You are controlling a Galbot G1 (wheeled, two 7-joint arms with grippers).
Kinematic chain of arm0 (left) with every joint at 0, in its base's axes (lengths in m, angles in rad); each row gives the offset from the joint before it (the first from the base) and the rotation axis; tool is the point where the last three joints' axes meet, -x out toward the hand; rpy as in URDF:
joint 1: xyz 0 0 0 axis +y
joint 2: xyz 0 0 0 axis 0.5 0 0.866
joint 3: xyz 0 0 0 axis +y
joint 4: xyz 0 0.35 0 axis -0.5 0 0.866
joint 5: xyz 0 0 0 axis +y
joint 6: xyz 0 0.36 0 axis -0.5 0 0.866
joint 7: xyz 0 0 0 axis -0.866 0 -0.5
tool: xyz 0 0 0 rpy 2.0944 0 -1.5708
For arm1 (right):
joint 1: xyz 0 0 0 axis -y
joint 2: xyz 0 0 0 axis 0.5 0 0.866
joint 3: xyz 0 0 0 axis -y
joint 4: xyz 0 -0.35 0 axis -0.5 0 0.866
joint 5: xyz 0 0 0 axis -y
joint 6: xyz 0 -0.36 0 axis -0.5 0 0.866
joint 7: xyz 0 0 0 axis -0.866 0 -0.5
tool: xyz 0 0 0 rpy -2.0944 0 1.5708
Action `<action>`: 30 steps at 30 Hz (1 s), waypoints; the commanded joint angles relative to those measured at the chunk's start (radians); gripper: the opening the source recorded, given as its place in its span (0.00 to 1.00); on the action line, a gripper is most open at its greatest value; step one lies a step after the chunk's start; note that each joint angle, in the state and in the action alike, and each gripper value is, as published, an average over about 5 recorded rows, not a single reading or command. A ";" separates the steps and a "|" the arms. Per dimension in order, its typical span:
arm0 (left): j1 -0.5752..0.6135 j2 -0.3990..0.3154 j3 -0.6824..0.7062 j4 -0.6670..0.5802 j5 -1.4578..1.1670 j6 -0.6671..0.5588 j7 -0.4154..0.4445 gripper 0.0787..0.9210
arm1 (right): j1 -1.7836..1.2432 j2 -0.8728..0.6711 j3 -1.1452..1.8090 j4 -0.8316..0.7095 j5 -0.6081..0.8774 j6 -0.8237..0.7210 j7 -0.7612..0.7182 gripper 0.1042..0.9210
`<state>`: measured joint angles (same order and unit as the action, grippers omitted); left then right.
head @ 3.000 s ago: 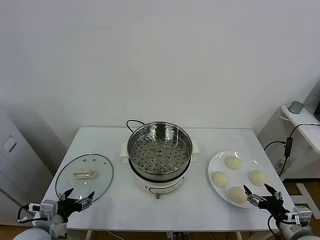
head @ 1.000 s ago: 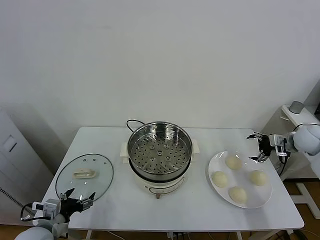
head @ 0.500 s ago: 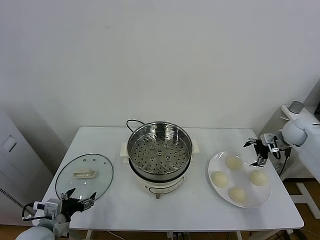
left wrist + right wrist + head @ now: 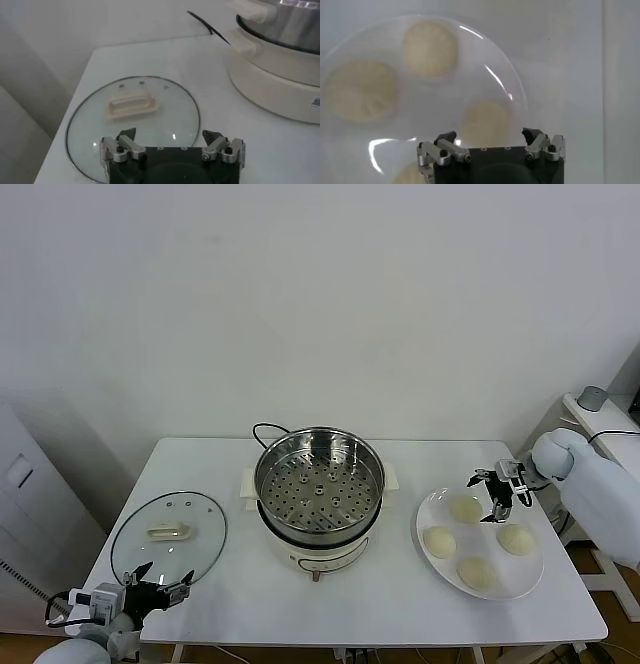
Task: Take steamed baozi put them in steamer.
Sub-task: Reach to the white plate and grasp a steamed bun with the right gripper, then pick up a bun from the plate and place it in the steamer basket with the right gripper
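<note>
Steamed baozi (image 4: 466, 508), four in all, are seen lying on a white plate (image 4: 432, 516) on the tabletop (image 4: 400, 604), to the right of the empty steamer (image 4: 318, 484). The right hand (image 4: 492, 493) is held just above the far bun with its fingers spread and nothing grasped; the left hand (image 4: 156, 587) is parked, released, near the glass lid (image 4: 168, 534). A soft bun could be dented or torn if squeezed too hard, or a neighbouring bun nudged off the plate if the descent is misaligned. The steamer's rim could also be struck in transfer, should the bun be carried too low.
</note>
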<state>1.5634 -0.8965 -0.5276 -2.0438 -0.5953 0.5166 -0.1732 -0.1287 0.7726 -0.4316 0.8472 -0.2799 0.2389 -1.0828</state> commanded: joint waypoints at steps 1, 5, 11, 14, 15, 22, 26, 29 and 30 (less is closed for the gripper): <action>0.004 -0.002 -0.001 -0.005 0.000 0.000 0.000 0.88 | -0.001 0.071 0.021 -0.083 -0.067 0.017 0.005 0.87; 0.007 -0.004 0.000 -0.008 0.001 -0.001 0.001 0.88 | -0.011 0.088 0.048 -0.105 -0.088 0.018 0.007 0.82; 0.009 -0.004 0.000 -0.009 0.001 -0.003 0.001 0.88 | -0.020 0.101 0.073 -0.120 -0.091 0.010 0.002 0.67; 0.011 -0.003 -0.001 -0.011 0.000 -0.004 0.001 0.88 | -0.022 0.102 0.077 -0.122 -0.092 0.007 -0.001 0.57; 0.012 -0.003 -0.001 -0.011 0.000 -0.004 0.001 0.88 | -0.022 0.102 0.077 -0.123 -0.094 0.008 -0.002 0.55; 0.020 -0.005 -0.001 -0.017 0.000 -0.005 0.000 0.88 | -0.007 0.094 0.068 -0.109 -0.088 0.009 -0.009 0.49; 0.021 -0.010 0.001 -0.019 0.001 -0.004 -0.001 0.88 | 0.030 0.054 0.004 -0.053 -0.035 -0.002 -0.024 0.49; 0.023 -0.011 0.000 -0.021 0.002 -0.003 -0.002 0.88 | 0.092 -0.004 -0.090 0.047 0.057 -0.018 -0.035 0.49; 0.024 -0.010 -0.001 -0.021 0.002 -0.003 -0.002 0.88 | 0.124 -0.028 -0.124 0.088 0.096 -0.022 -0.041 0.49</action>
<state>1.5858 -0.9054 -0.5278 -2.0634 -0.5944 0.5124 -0.1742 -0.0989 0.8233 -0.4226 0.7977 -0.3133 0.2342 -1.1079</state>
